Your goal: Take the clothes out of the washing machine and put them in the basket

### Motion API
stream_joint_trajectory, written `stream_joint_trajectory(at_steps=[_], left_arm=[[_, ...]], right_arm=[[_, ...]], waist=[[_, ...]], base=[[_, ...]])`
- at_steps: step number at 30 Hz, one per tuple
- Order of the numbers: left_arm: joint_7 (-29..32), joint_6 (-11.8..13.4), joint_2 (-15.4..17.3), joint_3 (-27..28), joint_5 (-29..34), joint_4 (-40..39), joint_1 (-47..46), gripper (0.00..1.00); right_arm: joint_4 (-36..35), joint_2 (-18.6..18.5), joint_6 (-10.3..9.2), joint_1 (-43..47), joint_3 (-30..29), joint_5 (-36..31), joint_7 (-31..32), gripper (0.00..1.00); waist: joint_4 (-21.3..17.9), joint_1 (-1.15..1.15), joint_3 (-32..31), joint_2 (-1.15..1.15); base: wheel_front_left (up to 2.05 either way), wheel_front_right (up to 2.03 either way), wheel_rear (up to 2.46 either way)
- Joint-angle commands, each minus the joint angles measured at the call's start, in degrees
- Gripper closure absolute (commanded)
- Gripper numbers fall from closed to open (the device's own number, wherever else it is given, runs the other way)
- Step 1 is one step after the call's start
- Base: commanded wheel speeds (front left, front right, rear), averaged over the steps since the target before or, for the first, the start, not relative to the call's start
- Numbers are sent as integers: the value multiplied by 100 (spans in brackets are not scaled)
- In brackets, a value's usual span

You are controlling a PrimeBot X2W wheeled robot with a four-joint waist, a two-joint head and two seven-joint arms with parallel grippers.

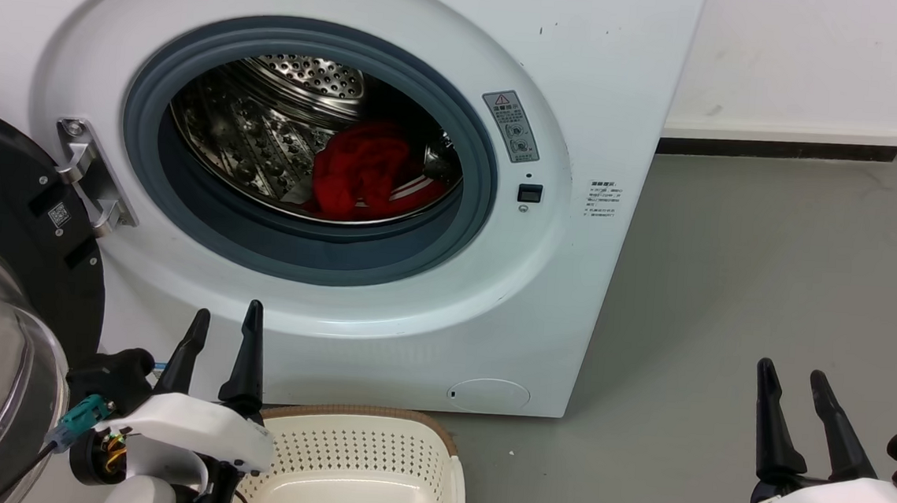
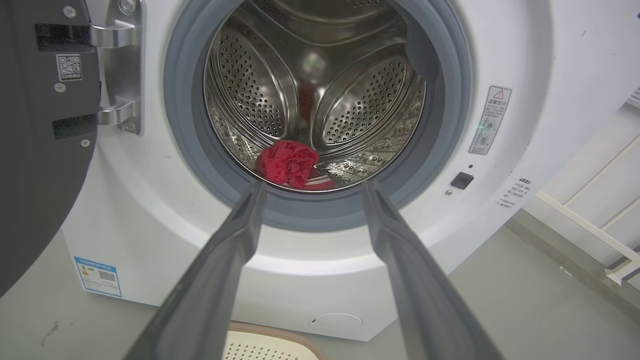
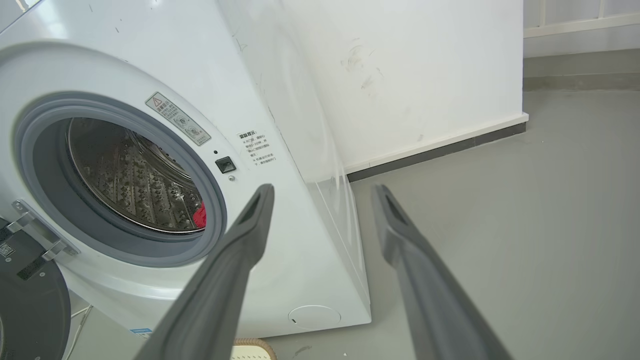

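Inside the washing machine, the clothes lie bunched low in the drum; the basket sits on the floor just before it. The left gripper and right gripper hover spread apart, empty.

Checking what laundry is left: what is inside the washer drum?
Red clothes lie bunched on the drum floor, a white-and-red striped edge peeking out beneath. How many pieces the bunch hides cannot be told.

The grey floor before me is bearing the washing machine, standing at its far edge by the wall, and the basket (cream, brown-rimmed) is sitting just before it.
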Motion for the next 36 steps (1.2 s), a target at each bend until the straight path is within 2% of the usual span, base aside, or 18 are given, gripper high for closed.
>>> stream_joint_trajectory(at_steps=[1,16,36], left_arm=[[-60,29,43,-13,173,-37,-132,0],[-269,107,95,-47,951,6,-142,0],[-510,76,50,-51,1821,215,-92,0]], right_arm=[[-115,-9,0,15,17,-180,-45,0],[-403,-8,0,138,-5,-976,-76,0],[-465,-6,0,248,-19,-1871,-141,0]], waist=[[-4,0,-1,0],[-22,0,-14,0],[-34,0,-28,0]], base=[[0,0,0],[0,0,0],[0,0,0]])
